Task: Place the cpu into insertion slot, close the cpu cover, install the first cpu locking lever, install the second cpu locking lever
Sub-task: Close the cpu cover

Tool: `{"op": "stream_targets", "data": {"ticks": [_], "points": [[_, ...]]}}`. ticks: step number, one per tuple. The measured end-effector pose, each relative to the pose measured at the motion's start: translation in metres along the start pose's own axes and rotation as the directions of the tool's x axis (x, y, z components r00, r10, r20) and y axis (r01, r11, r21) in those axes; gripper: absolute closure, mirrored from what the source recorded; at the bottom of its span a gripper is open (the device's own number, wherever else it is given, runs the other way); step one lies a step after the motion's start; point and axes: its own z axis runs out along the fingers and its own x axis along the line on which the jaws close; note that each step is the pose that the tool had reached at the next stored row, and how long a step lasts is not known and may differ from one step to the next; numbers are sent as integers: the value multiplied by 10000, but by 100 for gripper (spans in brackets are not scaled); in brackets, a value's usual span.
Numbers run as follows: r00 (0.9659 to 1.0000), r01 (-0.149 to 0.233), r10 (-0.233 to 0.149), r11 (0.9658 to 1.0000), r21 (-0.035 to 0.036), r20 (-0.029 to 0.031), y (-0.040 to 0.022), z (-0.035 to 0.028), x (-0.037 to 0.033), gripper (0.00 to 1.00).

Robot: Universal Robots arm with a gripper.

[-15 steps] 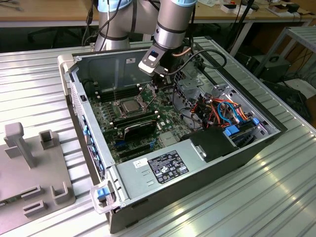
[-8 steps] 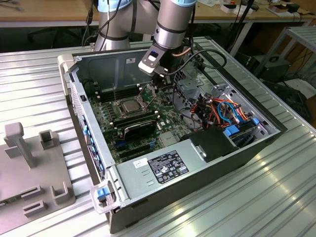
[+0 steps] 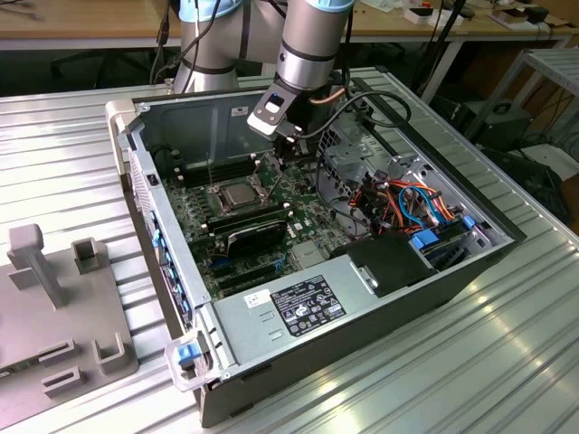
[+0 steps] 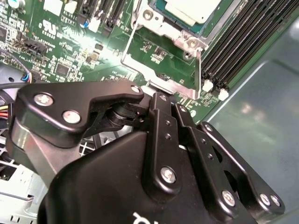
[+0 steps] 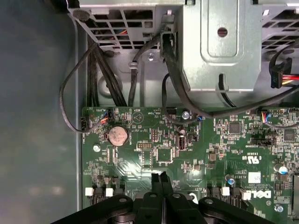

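The cpu sits in the insertion slot near the middle of the motherboard, inside the open computer case. The cpu cover stands swung up off the slot, with the board showing through its hole. The gripper, its fingers pressed together with nothing visible between them, hangs just beside the cover's free edge.

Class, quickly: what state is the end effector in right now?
End effector: closed, tips at the cpu cover edge; it does not grip the cover.
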Motion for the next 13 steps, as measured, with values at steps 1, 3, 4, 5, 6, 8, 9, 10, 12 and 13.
{"op": "stream_targets", "data": {"ticks": [1, 3, 4, 5, 6, 8, 9, 10, 12, 13], "points": [[10000, 0, 0, 10000, -2, 0, -17, 0, 0, 89], [10000, 0, 0, 10000, -5, 1, -45, 2, 0, 89], [10000, 0, 0, 10000, -6, 1, -56, 2, 0, 89], [10000, 1, -1, 10000, -5, 2, -65, 2, -1, 89], [10000, 1, -1, 10000, -6, 1, -74, 4, -1, 89], [10000, 1, -1, 10000, -7, -10, -109, 5, 0, 89], [10000, 1, -1, 10000, -11, -15, -125, 5, 0, 89], [10000, 0, 0, 10000, -13, -14, -132, 5, 0, 89], [10000, 1, -1, 10000, -20, -12, -149, 5, -1, 89], [10000, 2, -2, 10000, -23, -13, -157, 5, -1, 89]]}}
